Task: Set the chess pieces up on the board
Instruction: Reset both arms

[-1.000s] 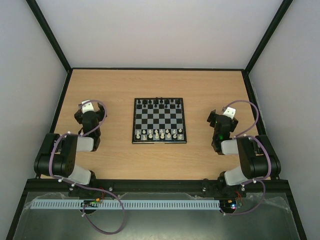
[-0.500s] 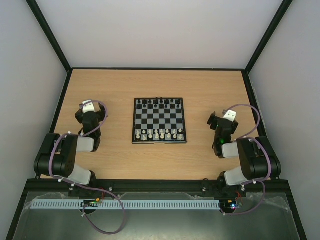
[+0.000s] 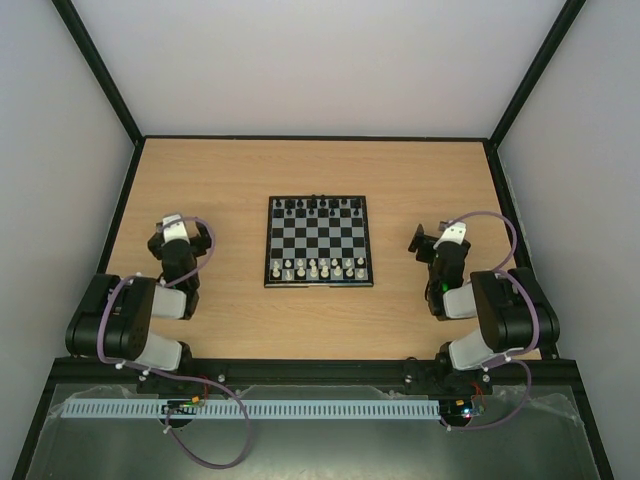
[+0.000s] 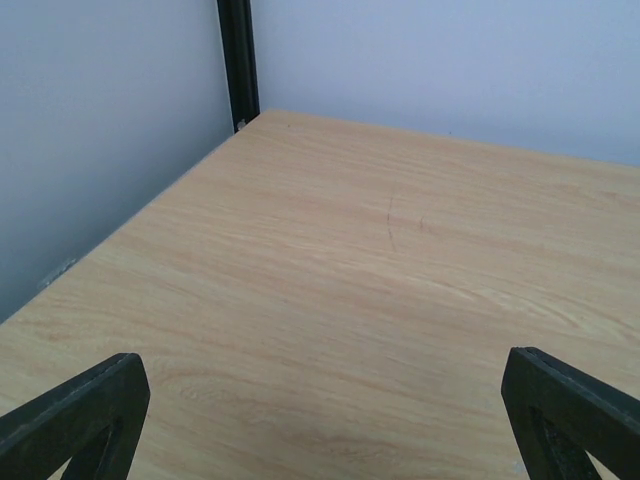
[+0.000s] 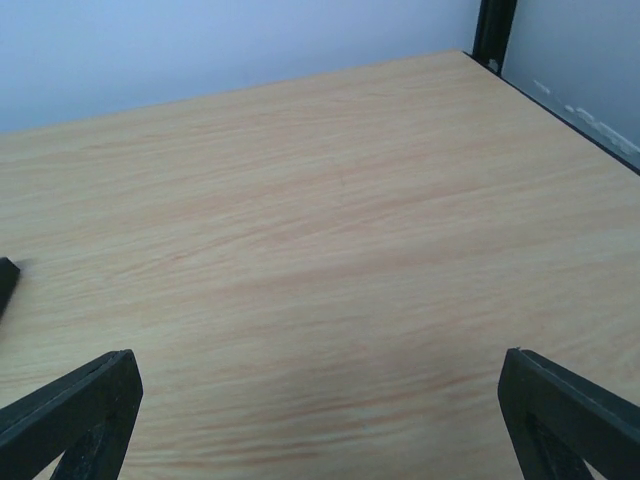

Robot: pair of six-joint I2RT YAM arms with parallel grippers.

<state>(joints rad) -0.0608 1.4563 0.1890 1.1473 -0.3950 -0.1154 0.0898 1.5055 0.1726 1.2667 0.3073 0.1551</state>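
The board [image 3: 319, 241] lies flat in the middle of the wooden table. Cream-white chess pieces [image 3: 318, 268] stand along its near rows, and tiny black figures [image 3: 318, 206] line its far edge. My left gripper [image 3: 180, 233] hangs well left of the board, open. In the left wrist view the left gripper [image 4: 320, 430] has only bare wood between its fingers [image 4: 70, 420]. My right gripper [image 3: 437, 240] is right of the board, open. In the right wrist view the right gripper [image 5: 320, 425] is likewise empty, with its fingers [image 5: 570, 415] wide apart.
Black frame posts [image 4: 238, 60] and pale walls close in the table on three sides. A dark corner [image 5: 5, 280] shows at the left edge of the right wrist view. Both arm bases [image 3: 130, 325] sit at the near edge.
Both grippers have drawn back a little toward their bases, the right one turning slightly toward the board. Jaws stay wide and the pieces have not moved.
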